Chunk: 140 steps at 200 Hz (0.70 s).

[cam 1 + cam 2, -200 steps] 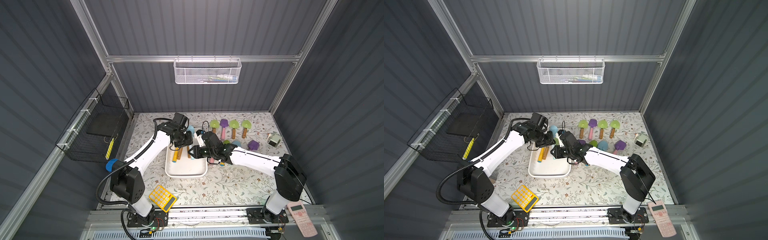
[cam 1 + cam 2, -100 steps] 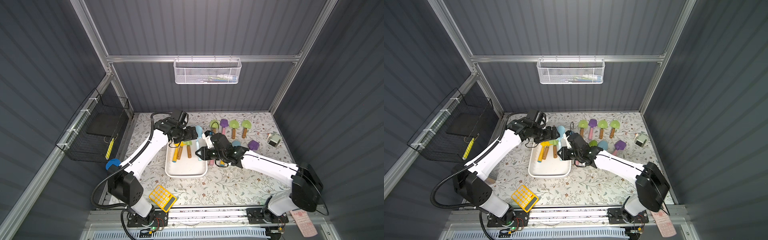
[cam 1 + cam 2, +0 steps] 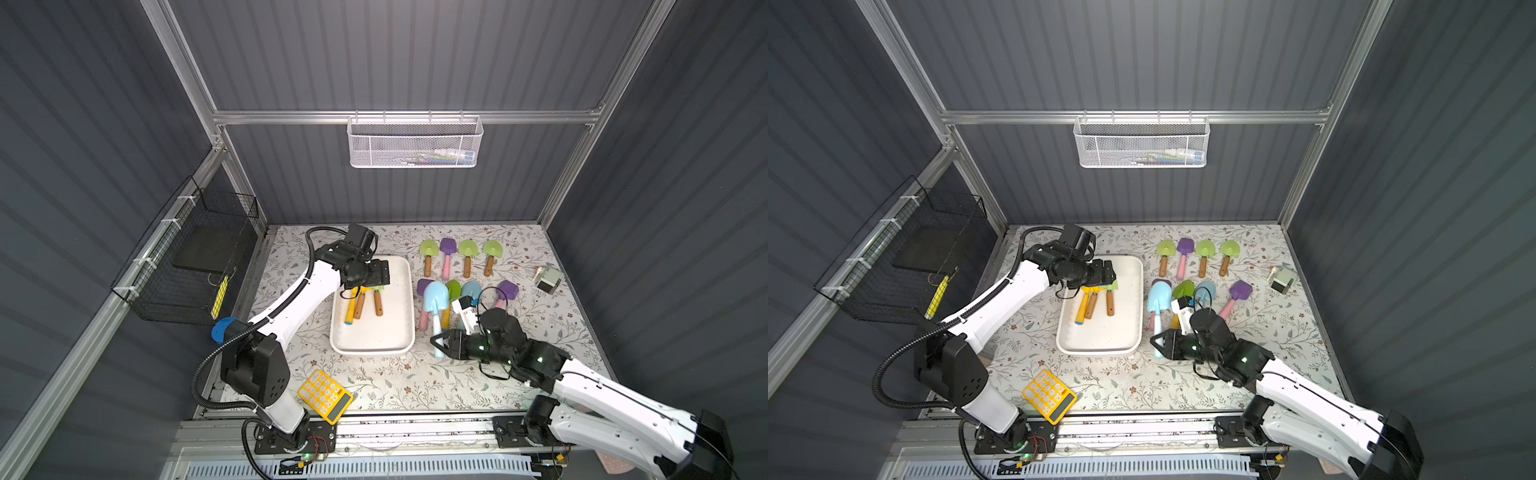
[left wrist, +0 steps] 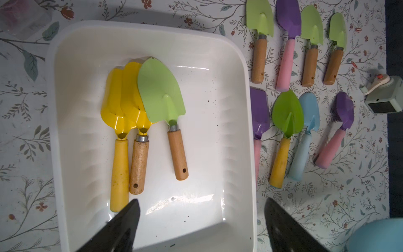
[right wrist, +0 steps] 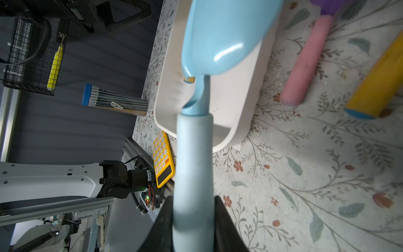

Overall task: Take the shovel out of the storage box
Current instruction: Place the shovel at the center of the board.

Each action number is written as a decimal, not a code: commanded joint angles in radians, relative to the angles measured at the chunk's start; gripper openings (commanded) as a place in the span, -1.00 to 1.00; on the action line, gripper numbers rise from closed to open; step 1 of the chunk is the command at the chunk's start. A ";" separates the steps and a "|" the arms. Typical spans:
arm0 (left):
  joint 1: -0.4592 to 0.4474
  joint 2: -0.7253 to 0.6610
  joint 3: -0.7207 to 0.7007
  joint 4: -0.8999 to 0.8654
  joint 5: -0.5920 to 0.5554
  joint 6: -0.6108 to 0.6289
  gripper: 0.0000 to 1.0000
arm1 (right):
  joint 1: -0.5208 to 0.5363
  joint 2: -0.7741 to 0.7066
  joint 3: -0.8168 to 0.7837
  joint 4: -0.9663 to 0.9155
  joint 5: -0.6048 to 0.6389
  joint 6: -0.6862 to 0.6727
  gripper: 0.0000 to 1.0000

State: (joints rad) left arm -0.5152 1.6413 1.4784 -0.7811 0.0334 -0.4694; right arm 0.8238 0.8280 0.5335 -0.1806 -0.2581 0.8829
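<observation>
Right wrist view: light blue shovel (image 5: 194, 152) being carried clear of the storage box (image 5: 235, 98)

The shovel's handle is being clamped between the closed fingers of the right gripper (image 5: 193, 218), the blade being pointed toward the far edge of the surface. In both top views it is being held just outside the box's long side, over the flowered mat (image 3: 415, 386) and the nearer row of laid-out shovels (image 3: 508, 289). The left gripper (image 4: 201, 201) is being held over the box with its jaws spread wide and nothing between them.

A second earlier that left gripper was being kept closed, apparently on this same shovel at the box's far end. The hold is now being carried by the right arm alone, so the handover is being judged done and this shovel counted as out.

Three are being left inside, in the box's far half: the green shovel (image 4: 161, 91), the wooden-handled yellow shovel (image 4: 139, 161) and the all-yellow shovel (image 4: 119, 170). The box is lying where it lay.
</observation>
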 commanded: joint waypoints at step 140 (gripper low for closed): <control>0.008 -0.021 -0.187 0.106 -0.006 0.038 0.79 | 0.153 0.027 -0.386 0.370 -0.108 0.331 -0.74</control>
State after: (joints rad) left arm -0.5152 1.6554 1.3148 -0.6872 0.0219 -0.4477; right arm 0.9733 0.7834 0.1513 0.0139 -0.3527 1.1912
